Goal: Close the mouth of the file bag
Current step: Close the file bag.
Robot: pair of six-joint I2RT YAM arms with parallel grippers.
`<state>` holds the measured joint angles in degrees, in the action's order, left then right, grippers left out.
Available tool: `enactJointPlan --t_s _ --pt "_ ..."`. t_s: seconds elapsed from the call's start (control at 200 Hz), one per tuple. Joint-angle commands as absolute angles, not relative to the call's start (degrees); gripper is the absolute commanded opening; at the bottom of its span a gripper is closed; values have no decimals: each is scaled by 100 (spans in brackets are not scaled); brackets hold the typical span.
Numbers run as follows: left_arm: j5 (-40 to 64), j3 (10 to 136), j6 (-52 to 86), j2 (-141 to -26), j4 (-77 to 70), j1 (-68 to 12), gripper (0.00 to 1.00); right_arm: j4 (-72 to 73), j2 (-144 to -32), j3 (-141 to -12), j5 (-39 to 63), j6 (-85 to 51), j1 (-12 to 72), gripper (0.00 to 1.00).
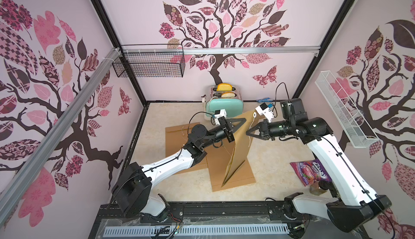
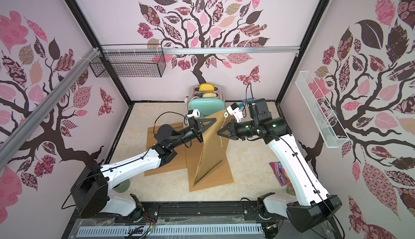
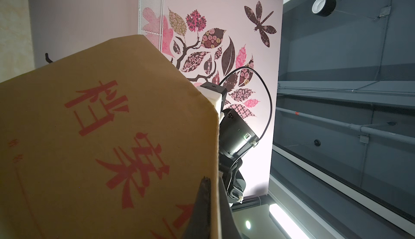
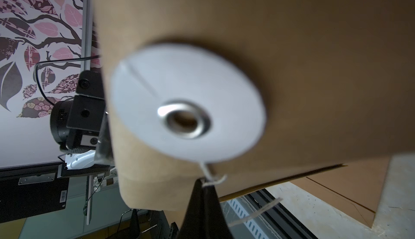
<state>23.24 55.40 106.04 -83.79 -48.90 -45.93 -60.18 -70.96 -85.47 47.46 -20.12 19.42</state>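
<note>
Pink wallpaper [image 1: 314,24] with a dark leafy tree closes in on three sides of a pale, marbled tabletop [image 1: 269,159]. Taking the far wall as 12 o'clock, a mint toaster [image 1: 224,107] stands at 12, a purple snack bag [image 1: 311,172] lies at about 4, and two spare envelopes [image 1: 177,136] lie flat from 9 round to 6.

The file bag [image 1: 240,150] hangs over the middle of the table, raised between my two arms. Its mouth end is up towards 12 and its bottom corner is low towards 6, over one of the flat envelopes. I cannot tell whether it touches there.

My left gripper [image 1: 244,120] comes in from 9 with its jaws fully closed on the bag's upper edge. In the left wrist view one dark finger [image 3: 203,195] lies against the printed face. My right gripper [image 1: 247,133] comes in from 3, also fully closed. In the right wrist view its tip [image 4: 203,182] pinches the thin string [image 4: 208,172] just below the white disc [image 4: 186,105] with the metal eyelet.

I judge this to be the tying step. The flap looks folded over the mouth, and the cord is in hand but not yet wound.

The next move calls for a steady left hold. The right gripper must carry the string round a fastener under light tension. I see no second button, so it has to be found first. Too hard a pull could tear the eyelet or slip the cord from the jaws.
</note>
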Motion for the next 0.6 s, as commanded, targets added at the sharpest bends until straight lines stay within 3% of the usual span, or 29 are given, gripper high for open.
enactJointPlan --t_s 0.0,0.59 --pt "2565 5718 10644 -8521 -5069 -4712 0 -5916 -7137 -8736 4835 -1957 2094 0" --pt "2383 5752 11116 -8648 -5699 -4728 0 -5719 -7100 -8051 4563 -1688 2111 0"
